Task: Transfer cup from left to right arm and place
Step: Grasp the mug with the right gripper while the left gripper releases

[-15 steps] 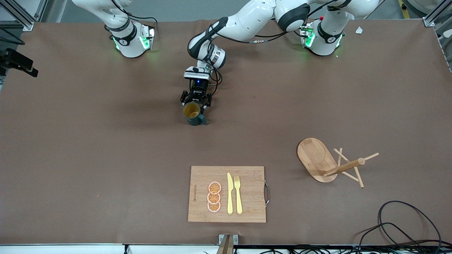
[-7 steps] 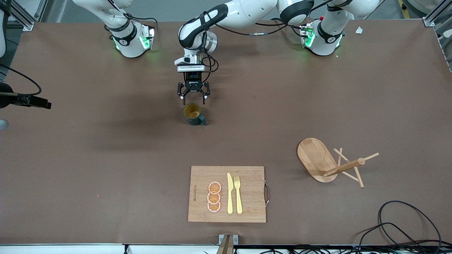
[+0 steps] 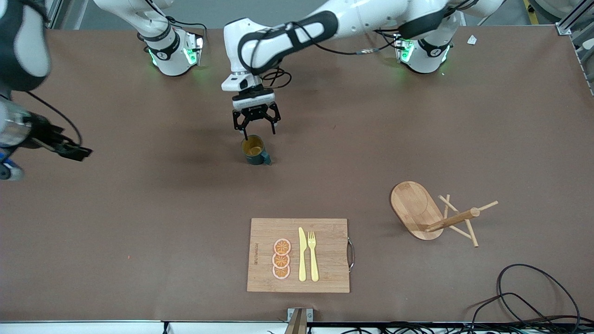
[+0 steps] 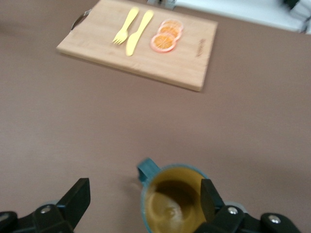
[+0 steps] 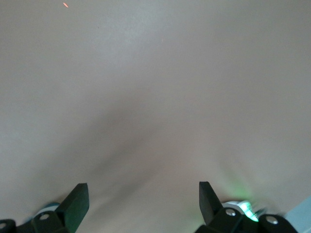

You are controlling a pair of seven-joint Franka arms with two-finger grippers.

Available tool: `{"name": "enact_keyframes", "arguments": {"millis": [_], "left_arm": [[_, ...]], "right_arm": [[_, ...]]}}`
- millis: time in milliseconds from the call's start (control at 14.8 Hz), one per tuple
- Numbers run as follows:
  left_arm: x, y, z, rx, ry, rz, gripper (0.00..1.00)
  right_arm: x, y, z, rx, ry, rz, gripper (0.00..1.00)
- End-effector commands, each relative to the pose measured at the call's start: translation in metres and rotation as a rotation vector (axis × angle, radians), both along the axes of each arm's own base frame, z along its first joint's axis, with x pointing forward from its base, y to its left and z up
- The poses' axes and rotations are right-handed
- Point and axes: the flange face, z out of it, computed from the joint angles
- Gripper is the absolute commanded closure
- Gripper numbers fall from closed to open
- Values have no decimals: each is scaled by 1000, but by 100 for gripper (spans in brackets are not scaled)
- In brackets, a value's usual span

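The cup [image 3: 253,149], dark teal with a mustard-yellow inside, stands upright on the brown table near its middle, its handle mostly toward the left arm's end of the table. My left gripper [image 3: 258,132] hangs open just above it, holding nothing. In the left wrist view the cup [image 4: 176,204] lies below my left gripper [image 4: 144,199], off toward one finger [image 4: 210,198] and gripped by neither. My right gripper [image 3: 80,152] is up in the air over the right arm's end of the table. The right wrist view shows my right gripper [image 5: 143,200] open over bare table.
A wooden cutting board [image 3: 325,232] with a yellow knife, a fork and orange slices lies nearer the front camera than the cup. A wooden rack [image 3: 415,208] lies tipped over toward the left arm's end. Black cables [image 3: 533,292] coil at that end's front corner.
My left gripper has let go of the cup, lifted off it and drawn back toward the bases. The cup stays standing. My right gripper has swung in over its end of the table.
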Motion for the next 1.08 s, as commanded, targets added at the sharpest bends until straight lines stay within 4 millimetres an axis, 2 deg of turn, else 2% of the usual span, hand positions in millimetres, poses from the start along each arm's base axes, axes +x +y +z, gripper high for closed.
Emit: {"name": "enact_keyframes", "arguments": {"millis": [0,68,203,406,542,610,813,1016], "left_arm": [[77,58,77,-72,167,-5,0],[106,84,103,-99,210,-13,0],[160,142,134,-94,283,-44,0],[220,218,156,-87,318,-66,0],[248,257,162,-93,327,-57,0],[259,273,163,-97,331,-46,0],[279,302,161,-96,335,-25,0],[291,318,167,-116,382,-63,0]], "right_arm": [[-4,52,-17,-55,-4,-154,0],[-7,70,-26,-50,-7,-217,0],[-14,97,-51,-69,-7,-352,0],[-36,136,-86,-82,-5,-578,0],[-58,178,-116,-118,-24,-693,0],[-66,196,-127,-131,-36,-742,0],[-94,250,-155,-148,-89,-906,0],[-123,296,-177,-127,-138,-1010,0]]}}
